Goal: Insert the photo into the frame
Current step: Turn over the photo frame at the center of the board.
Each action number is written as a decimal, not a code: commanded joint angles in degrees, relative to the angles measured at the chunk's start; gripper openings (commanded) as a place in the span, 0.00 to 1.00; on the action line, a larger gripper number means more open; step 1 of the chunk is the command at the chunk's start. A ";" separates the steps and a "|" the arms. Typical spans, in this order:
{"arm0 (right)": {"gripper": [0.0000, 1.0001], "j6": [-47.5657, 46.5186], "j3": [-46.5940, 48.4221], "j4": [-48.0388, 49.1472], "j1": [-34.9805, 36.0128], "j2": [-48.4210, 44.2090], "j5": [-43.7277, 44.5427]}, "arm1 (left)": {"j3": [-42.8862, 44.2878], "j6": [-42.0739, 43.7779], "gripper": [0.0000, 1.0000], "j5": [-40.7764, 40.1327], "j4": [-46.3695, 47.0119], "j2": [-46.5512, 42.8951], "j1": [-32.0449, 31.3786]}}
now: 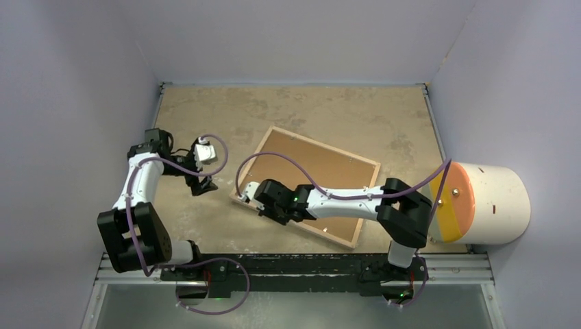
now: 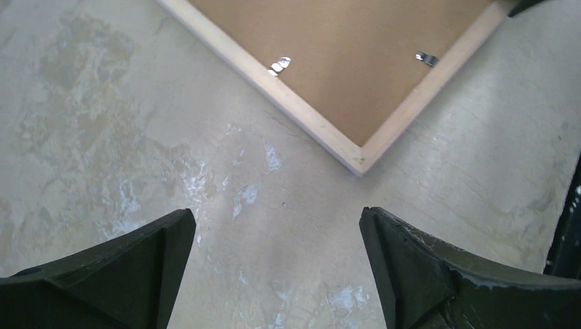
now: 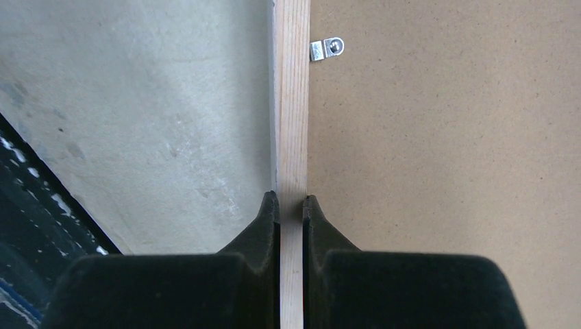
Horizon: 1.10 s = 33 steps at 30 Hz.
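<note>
Our right claw [image 3: 291,202] is clamped on the frame [image 3: 291,103], its two black fingers [image 3: 264,236] pressed against either side of one thin, light-wood rail. We see bare table [image 3: 137,103] to the left of that rail and the plain brown backing board [image 3: 445,171] to its right. A small silver clip [image 3: 327,48] sits on the board just beside the rail, farther along from the grip. From overhead, this claw [image 1: 252,195] meets the frame [image 1: 326,145] close to its near-left corner. The frame lies flat on the mottled tan table [image 1: 205,110], turned at an angle, wood-coloured side up, with the board [image 1: 308,161] filling the space inside its rails. We cannot see the photo in any view, and whether it lies under the board we cannot tell. Our left claw [image 2: 276,212] hangs with its fingers spread wide apart over bare table, near one corner of the frame [image 2: 308,114] but not touching it. One more silver clip shows on the board beside the other rail that meets at that corner. At the right edge of the table rests a white drum [image 1: 493,202] with an orange and yellow end face. A few small dark marks on its side are too small for us to read. Purple cables [image 1: 274,159] loop along both arms.
</note>
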 commanded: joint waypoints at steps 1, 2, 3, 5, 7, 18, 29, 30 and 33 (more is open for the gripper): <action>0.00 1.48 5.52 2.32 -1.39 -4.78 -1.58 | 2.91 20.72 0.99 6.81 -14.26 -0.66 1.38; 0.00 1.78 5.76 2.87 -2.06 -5.41 -2.57 | 3.16 23.72 0.99 6.88 -16.15 -0.72 1.38; 0.00 3.18 5.82 3.37 -2.61 -6.08 -4.10 | 3.14 27.14 0.99 6.85 -18.51 -0.93 1.44; 0.00 5.24 5.83 4.49 -4.20 -7.51 -6.75 | 2.00 36.61 1.00 6.70 -22.52 -1.95 1.41; 0.00 6.37 6.14 5.21 -5.18 -8.48 -9.12 | -0.60 42.00 1.00 7.69 -22.02 -4.78 1.39; 0.00 9.46 12.21 3.01 -8.02 -8.17 -16.91 | -19.76 33.34 0.92 7.25 23.31 -29.41 -7.22; 0.00 10.46 15.50 1.06 -8.74 -8.11 -16.91 | -18.84 44.45 0.70 -0.83 20.71 -26.04 -16.61; 0.00 10.47 15.69 0.84 -8.88 -8.09 -16.70 | -18.80 46.18 0.70 -1.25 19.22 -26.05 -16.69; 0.00 10.43 16.39 0.33 -8.97 -8.02 -16.74 | -19.63 47.96 0.70 -1.78 17.79 -26.83 -16.72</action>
